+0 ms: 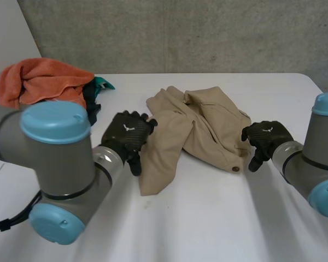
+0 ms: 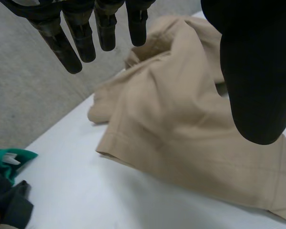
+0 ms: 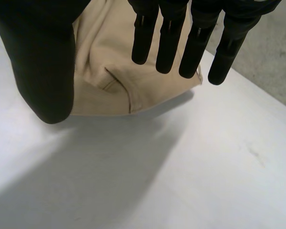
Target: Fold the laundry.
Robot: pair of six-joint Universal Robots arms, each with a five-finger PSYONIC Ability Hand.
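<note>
A crumpled tan pair of trousers lies in the middle of the white table, one leg stretched toward the front. My left hand hovers at the garment's left edge with straight fingers, holding nothing; in its wrist view the fingers and thumb hang spread above the tan cloth. My right hand is at the trousers' right edge near a button, open too. Its fingers and thumb hang above the cloth's edge without touching it.
A pile of laundry sits at the table's back left: an orange towel over dark and teal pieces. The teal and dark cloth lies beside my left hand. A grey wall stands behind the table.
</note>
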